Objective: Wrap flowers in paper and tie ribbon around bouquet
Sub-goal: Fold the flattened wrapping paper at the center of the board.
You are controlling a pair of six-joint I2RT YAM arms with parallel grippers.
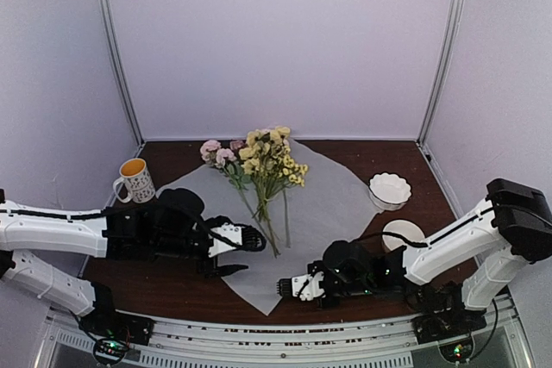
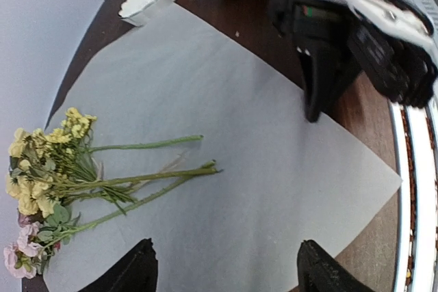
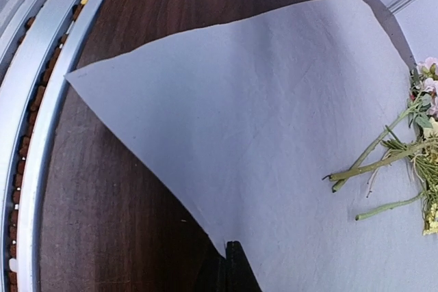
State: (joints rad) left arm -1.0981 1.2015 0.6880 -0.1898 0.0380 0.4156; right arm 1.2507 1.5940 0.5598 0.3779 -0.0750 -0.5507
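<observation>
The paper [image 1: 332, 204] lies flat on the table as a big pale diamond, also seen in the left wrist view [image 2: 260, 141] and the right wrist view [image 3: 274, 100]. The flowers [image 1: 263, 161] lie loose on its middle, yellow and pink blooms far, stems [image 2: 150, 179] pointing near. My left gripper [image 1: 254, 253] hovers open just left of the stem ends, with only paper under its wide-apart fingers [image 2: 140, 268]. My right gripper [image 3: 233, 258] is shut on the paper's near right edge [image 1: 283, 286]. The ribbon and a wrapped bouquet are out of view.
A white mug [image 1: 134, 180] with orange inside stands at the far left. A scalloped white bowl [image 1: 390, 187] and a second white bowl [image 1: 403, 232] sit right of the paper. The metal rail [image 3: 41, 121] runs along the table's near edge.
</observation>
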